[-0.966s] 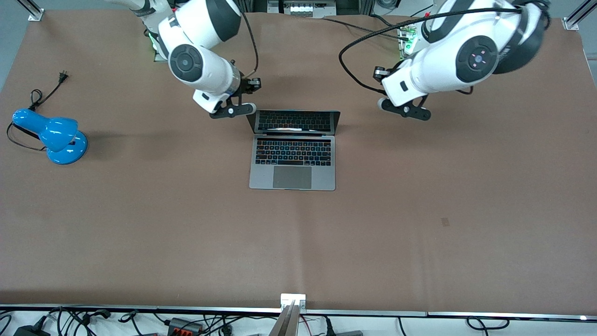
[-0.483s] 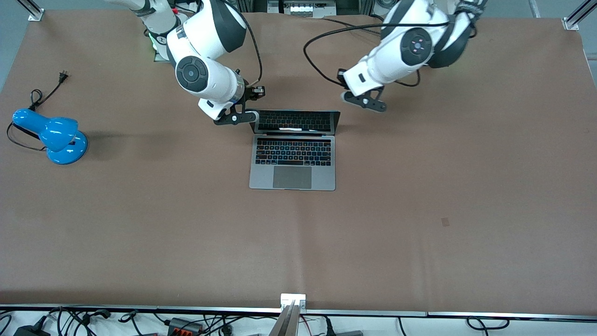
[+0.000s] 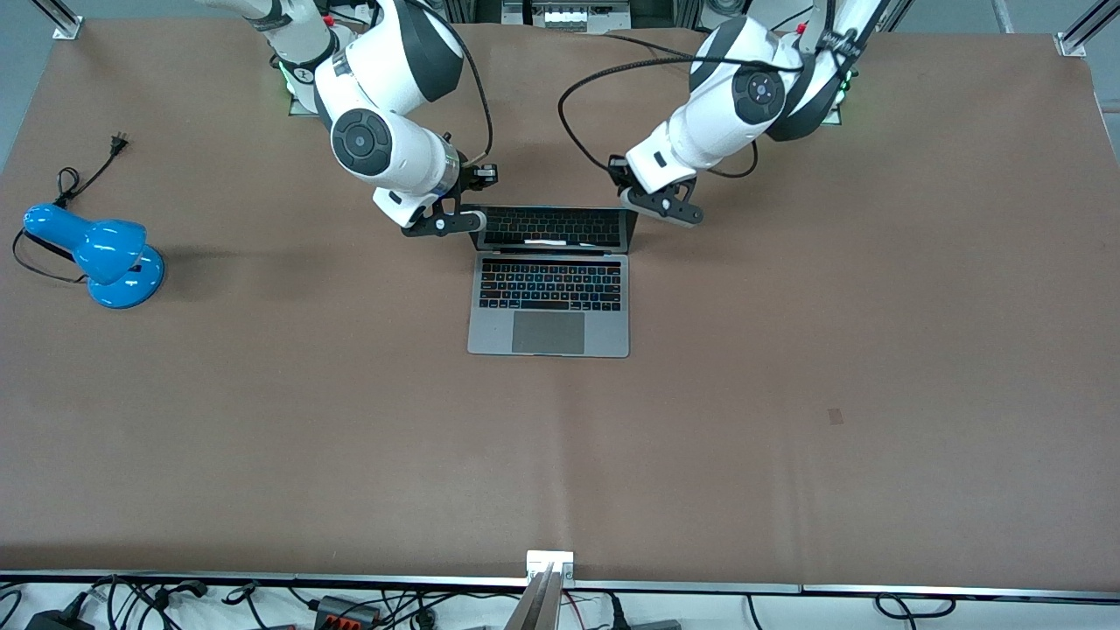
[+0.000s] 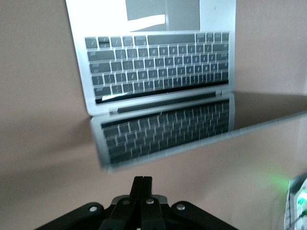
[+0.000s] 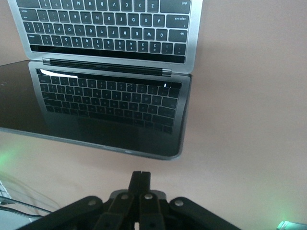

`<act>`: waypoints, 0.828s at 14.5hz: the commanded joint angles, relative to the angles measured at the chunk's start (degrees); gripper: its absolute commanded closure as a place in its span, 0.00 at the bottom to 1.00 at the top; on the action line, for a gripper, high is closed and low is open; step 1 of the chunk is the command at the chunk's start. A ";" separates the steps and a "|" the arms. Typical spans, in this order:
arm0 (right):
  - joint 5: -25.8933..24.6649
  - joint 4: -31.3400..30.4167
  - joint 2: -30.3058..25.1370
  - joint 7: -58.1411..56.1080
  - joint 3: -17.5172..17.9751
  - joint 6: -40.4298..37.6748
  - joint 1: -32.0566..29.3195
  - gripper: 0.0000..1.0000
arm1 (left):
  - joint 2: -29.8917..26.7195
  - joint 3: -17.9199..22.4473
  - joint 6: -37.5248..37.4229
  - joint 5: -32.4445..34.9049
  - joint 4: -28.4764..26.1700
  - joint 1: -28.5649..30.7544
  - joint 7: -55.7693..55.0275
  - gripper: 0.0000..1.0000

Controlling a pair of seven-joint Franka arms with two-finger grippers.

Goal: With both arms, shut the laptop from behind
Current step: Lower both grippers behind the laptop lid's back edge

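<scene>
Laptop sat open near the middle of the brown surface, keyboard deck flat, screen raised and leaning back toward the arm bases, trackpad edge nearest the front camera. Right pincer hung at the lid's top corner toward the right arm's end of the surface, just beside the lid edge; contact could not be confirmed. Left pincer hung at the matching corner toward the left arm's end, likewise close, touch uncertain. Both wrist views showed the fingers pressed together into one narrow blade, left pincer and right pincer alike, each aimed at the lid's top edge with nothing held. Likely reason: a closed pair of fingers makes a stiff pusher, better than a grip for tipping a thin lid forward from the hinge side. One pincer per corner should spread the push evenly and keep the lid from twisting. Lid not yet lowered; task judged at the approach stage. Blue desk lamp lay well apart from the laptop, toward the right arm's end, cord unplugged.
</scene>
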 commanded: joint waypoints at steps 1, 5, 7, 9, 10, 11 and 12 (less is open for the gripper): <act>1.20 1.00 0.18 0.46 -0.49 0.13 0.73 1.00 | 3.44 -1.01 4.36 -1.06 0.83 0.56 0.40 0.99; 1.20 3.72 2.73 0.46 -0.49 0.22 1.26 1.00 | 3.53 -0.83 4.63 -0.18 1.18 0.65 1.19 0.99; 1.11 5.65 4.31 0.38 -0.49 0.22 1.17 1.00 | 4.58 -0.74 6.56 1.39 1.88 0.91 1.54 0.99; 1.11 8.28 6.15 0.37 -0.58 0.13 0.91 1.00 | 6.43 -0.74 8.41 2.54 2.67 1.09 1.63 0.99; 1.02 9.60 7.38 0.29 -0.58 0.13 0.74 1.00 | 7.04 -0.57 8.50 3.07 3.46 1.26 1.63 0.99; 1.02 11.53 8.70 0.29 -0.58 0.05 0.39 1.00 | 7.40 -0.48 8.50 3.86 3.73 1.26 1.63 0.99; 1.02 12.85 9.93 0.29 -0.75 -0.04 0.38 1.00 | 7.66 -0.22 8.59 5.17 4.60 1.44 1.63 0.99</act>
